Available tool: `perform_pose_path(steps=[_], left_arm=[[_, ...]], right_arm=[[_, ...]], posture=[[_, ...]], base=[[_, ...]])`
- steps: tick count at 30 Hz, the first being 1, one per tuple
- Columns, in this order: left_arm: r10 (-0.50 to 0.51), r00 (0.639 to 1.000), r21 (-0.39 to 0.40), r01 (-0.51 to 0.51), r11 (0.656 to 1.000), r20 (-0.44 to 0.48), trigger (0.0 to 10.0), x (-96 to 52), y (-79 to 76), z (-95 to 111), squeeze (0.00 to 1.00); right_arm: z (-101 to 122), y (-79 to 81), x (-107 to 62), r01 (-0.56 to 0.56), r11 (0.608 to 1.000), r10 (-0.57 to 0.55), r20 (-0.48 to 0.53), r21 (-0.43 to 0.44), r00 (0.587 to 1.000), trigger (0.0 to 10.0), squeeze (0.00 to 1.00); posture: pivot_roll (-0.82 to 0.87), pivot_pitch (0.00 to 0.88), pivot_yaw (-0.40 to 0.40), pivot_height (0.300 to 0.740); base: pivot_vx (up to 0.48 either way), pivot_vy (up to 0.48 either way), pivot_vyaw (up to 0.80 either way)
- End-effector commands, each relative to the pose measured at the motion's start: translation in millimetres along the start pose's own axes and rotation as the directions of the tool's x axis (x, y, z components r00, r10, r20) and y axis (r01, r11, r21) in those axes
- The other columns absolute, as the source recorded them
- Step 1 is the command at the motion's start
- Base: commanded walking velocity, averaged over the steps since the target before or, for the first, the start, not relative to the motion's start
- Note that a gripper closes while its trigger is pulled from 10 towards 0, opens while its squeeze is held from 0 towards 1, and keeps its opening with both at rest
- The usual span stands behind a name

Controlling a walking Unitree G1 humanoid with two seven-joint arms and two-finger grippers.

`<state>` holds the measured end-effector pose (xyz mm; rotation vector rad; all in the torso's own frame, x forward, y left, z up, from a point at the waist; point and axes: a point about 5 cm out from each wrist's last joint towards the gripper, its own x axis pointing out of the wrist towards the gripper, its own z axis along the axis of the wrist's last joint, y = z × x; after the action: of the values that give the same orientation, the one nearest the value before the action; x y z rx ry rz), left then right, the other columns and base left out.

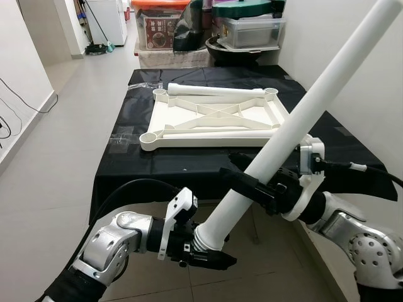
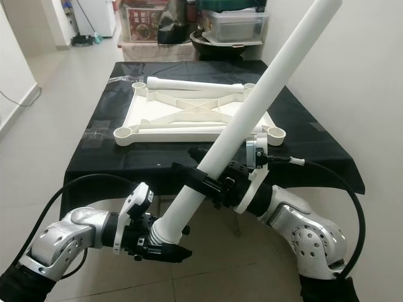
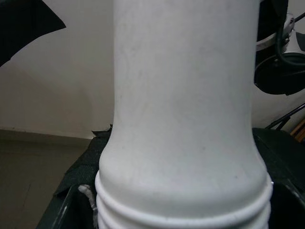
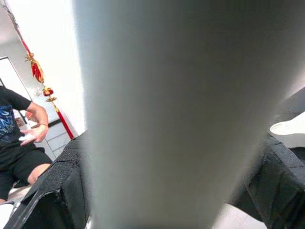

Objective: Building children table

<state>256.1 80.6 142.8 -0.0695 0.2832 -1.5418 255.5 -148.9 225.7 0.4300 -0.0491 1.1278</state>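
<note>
Both grippers are holding one long white table leg that is slanting up from low in front of the robot toward the upper right, crossing in front of the table. The left gripper is gripping the leg at its lower, threaded end, where white ridges are ringing the tube; its black fingers are lying closed along the sides of that end, just above the height of the table top. The right gripper is clamping the leg higher up, about a third of the way along, with its black fingers wrapping around the tube from the right. In the left wrist view the leg's ridged end is sitting right against the camera, and in the right wrist view the leg is showing as a blurred pale column. Beyond the grippers, a table covered with a black cloth is carrying the white tabletop, which is lying upside down with its crossed ribs facing up and round sockets at its corners. A second white leg is lying across the far edge of that tabletop. Storage boxes are standing against the far wall behind the table. In the right wrist view a person in a black shirt is sitting off to one side.
</note>
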Motion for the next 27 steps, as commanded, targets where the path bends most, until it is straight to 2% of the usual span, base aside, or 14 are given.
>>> perform_pose_path(steps=[1, 19, 20, 21, 22, 23, 27], left_arm=[[0.003, 1.0, 0.015, -0.002, 1.0, -0.011, 10.0, 1.3, 1.7, 1, 0.0], [-0.023, 1.0, 0.007, 0.023, 1.0, -0.015, 10.0, 7.1, 1.0, -1, 0.0], [-0.024, 1.0, 0.006, 0.024, 1.0, -0.016, 10.0, 7.2, 1.1, -1, 0.0], [-0.024, 1.0, 0.006, 0.024, 1.0, -0.016, 10.0, 7.2, 1.1, -1, 0.0], [-0.025, 1.0, 0.005, 0.025, 1.0, -0.018, 10.0, 6.9, 0.9, -2, 0.0], [-0.026, 0.999, 0.004, 0.026, 1.0, -0.02, 10.0, 6.3, 0.6, -2, 0.0], [-0.027, 0.999, -0.002, 0.027, 1.0, -0.024, 10.0, 5.5, 0.4, -3, 0.0]], right_arm=[[3, 7.1, 5.2, -0.038, 0.999, 0.038, 0.004, -0.006, 0.999, 10.0, 0.0], [-4, 16.6, 13.9, -0.075, 0.997, 0.075, -0.016, -0.009, 0.997, 10.0, 0.0], [-4, 16.9, 14.2, -0.077, 0.997, 0.077, -0.02, -0.009, 0.997, 8.6, 0.0], [-4, 16.9, 14.2, -0.077, 0.997, 0.077, -0.02, -0.009, 0.997, 8.6, 0.0], [-6, 17.3, 14.4, -0.08, 0.997, 0.08, -0.029, -0.009, 0.996, 2.8, 0.0], [-7, 17.4, 14.3, -0.081, 0.997, 0.081, -0.036, -0.008, 0.996, 0.0, 0.0], [-8, 17.1, 14.3, -0.079, 0.997, 0.079, -0.043, -0.009, 0.996, 0.0, 0.0]], posture=[[0.13, 0.0, -0.03, 0.74], [0.12, 0.0, -0.029, 0.74], [0.12, 0.0, -0.029, 0.74], [0.12, 0.0, -0.029, 0.74], [0.12, 0.0, -0.029, 0.74], [0.12, 0.0, -0.029, 0.74], [0.12, 0.0, -0.028, 0.74]], base=[[0.0, 0.0, 0.0], [0.0, 0.0, 0.0], [0.0, 0.0, 0.0], [0.0, 0.0, 0.0], [0.0, 0.0, 0.0], [0.0, 0.0, 0.0], [0.0, 0.0, 0.0]])
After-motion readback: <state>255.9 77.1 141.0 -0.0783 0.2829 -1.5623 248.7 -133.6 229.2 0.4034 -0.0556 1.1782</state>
